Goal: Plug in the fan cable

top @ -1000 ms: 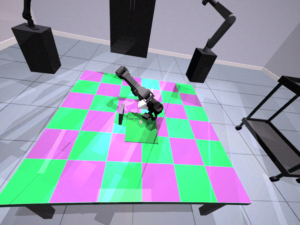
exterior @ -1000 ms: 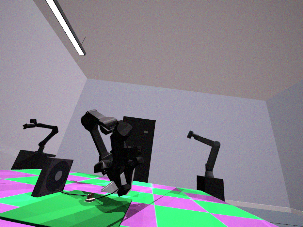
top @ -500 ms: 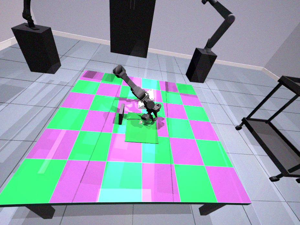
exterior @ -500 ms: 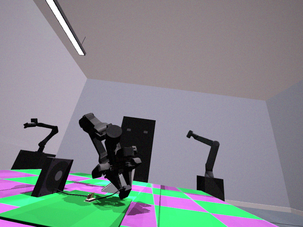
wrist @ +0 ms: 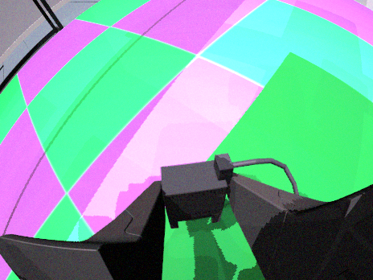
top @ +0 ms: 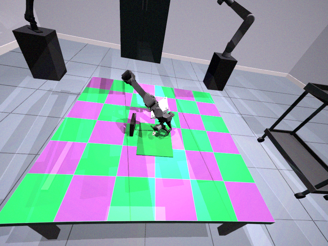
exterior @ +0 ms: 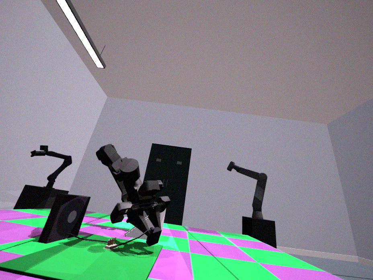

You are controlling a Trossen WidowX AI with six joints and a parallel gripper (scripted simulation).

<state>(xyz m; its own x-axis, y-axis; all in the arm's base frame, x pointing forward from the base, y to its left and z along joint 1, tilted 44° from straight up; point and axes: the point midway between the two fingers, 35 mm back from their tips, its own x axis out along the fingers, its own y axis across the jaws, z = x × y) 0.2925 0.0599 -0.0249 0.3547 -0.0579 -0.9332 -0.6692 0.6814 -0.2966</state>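
The bent arm (top: pixel 149 100) (exterior: pixel 128 186) reaches down, its gripper (top: pixel 169 130) (exterior: pixel 152 237) (wrist: pixel 194 197) apparently tilted, fingers clamped.

Beyond the desk's (top: pixel 169 201) (exterior: pixel 210 253) far edge, a dark cabinet (top: pixel 142 31) (exterior: pixel 168 180) stands against a pale grey wall (top: pixel 193 29) (exterior: pixel 226 144); grey tiles cover the floor (top: pixel 87 60).

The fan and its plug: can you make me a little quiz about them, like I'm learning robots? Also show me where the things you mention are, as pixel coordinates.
1. True or false: the fan (top: pixel 132 124) (exterior: pixel 64 218) stands upright.

2. Fill in the blank: the gripper (top: pixel 169 130) (exterior: pixel 152 237) (wrist: pixel 195 197) is holding the ____.

3. Which is the pin header (top: pixel 153 133) (exterior: pixel 111 244) on?
A) the cart
B) the green board (top: pixel 154 148) (exterior: pixel 90 262) (wrist: pixel 313 133)
C) the fan

Key: 1. True; 2. plug (wrist: pixel 194 189); 3. B
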